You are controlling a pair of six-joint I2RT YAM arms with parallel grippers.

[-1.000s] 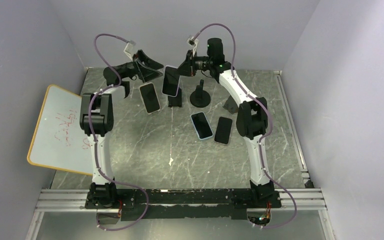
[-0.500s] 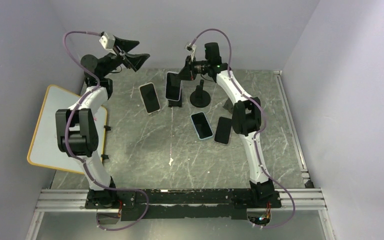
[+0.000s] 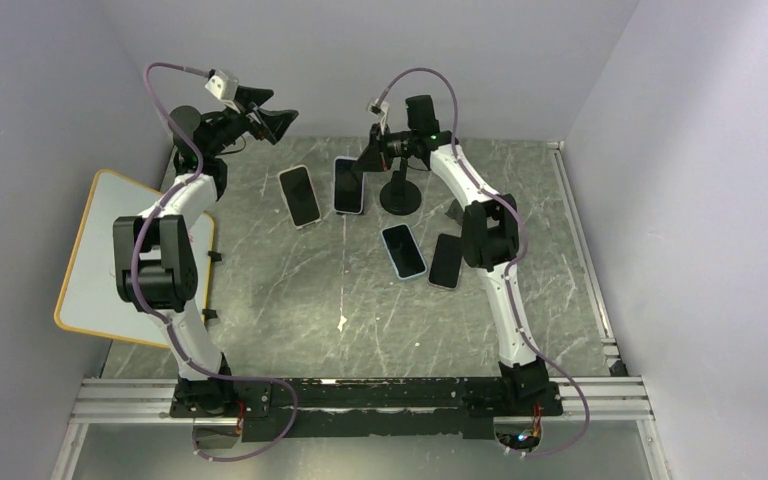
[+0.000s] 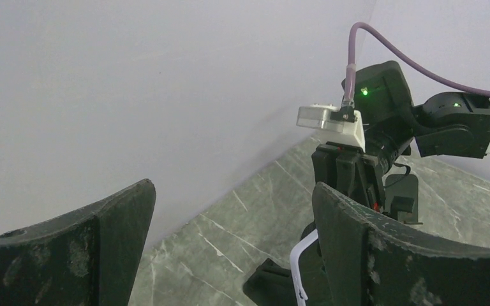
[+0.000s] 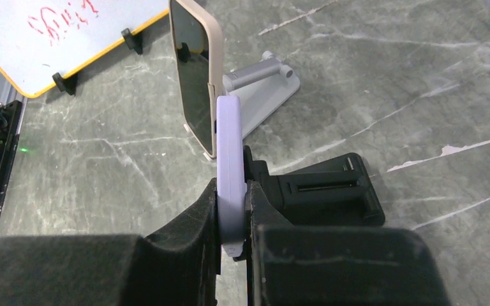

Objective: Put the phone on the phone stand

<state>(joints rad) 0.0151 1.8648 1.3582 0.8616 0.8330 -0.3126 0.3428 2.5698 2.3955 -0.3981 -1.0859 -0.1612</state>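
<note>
Right gripper (image 5: pixel 233 204) closed tight on the lavender phone (image 5: pixel 228 137), held on edge just beside the black phone stand (image 5: pixel 322 188) (contact not discernible); left gripper (image 4: pixel 233 188) spread wide, empty, well apart; advise squaring the phone's lower edge to the stand's ledge, lowering slowly, then releasing.

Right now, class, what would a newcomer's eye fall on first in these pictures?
The right gripper clamps a lilac phone on edge at the black phone stand, far middle of the table. The left gripper hangs wide open near the far-left corner. A whiteboard with red scribbles sits at the left.
</note>
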